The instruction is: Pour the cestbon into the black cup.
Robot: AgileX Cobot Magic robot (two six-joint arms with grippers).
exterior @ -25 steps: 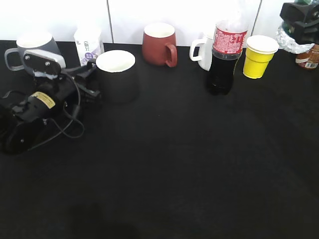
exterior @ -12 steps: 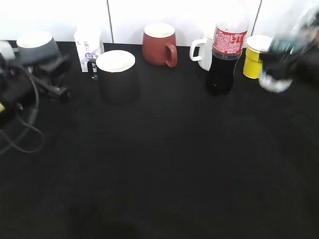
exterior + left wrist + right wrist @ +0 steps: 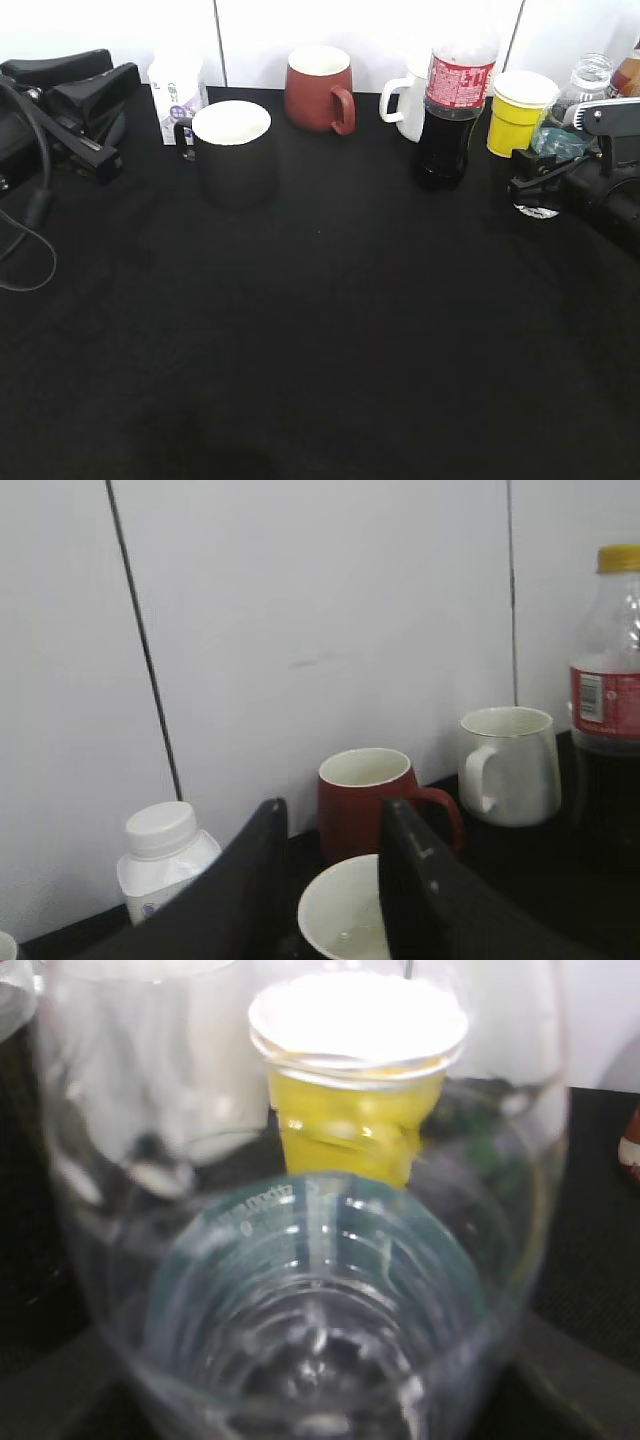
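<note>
Clear ribbed plastic fills the right wrist view: the right tool [image 3: 545, 180] is pinched on the cestbon [image 3: 570, 120], low on the body, at about 3 o'clock on the surface [image 3: 330, 340]. Thin-walled and only part full, the bottle will likely be light, springy and a little slick, so a firm hold on the ribbed waist seems safest; squeezing hard could buckle it. The exterior view alone shows how far it must travel: the black cup [image 3: 232, 150] stands well apart at about 10 o'clock. The left tool [image 3: 330, 880], spread and holding nothing, looks down on the cup's white inside. Only the right wrist view shows the yellow cup [image 3: 358, 1070] through the bottle's wall.
</note>
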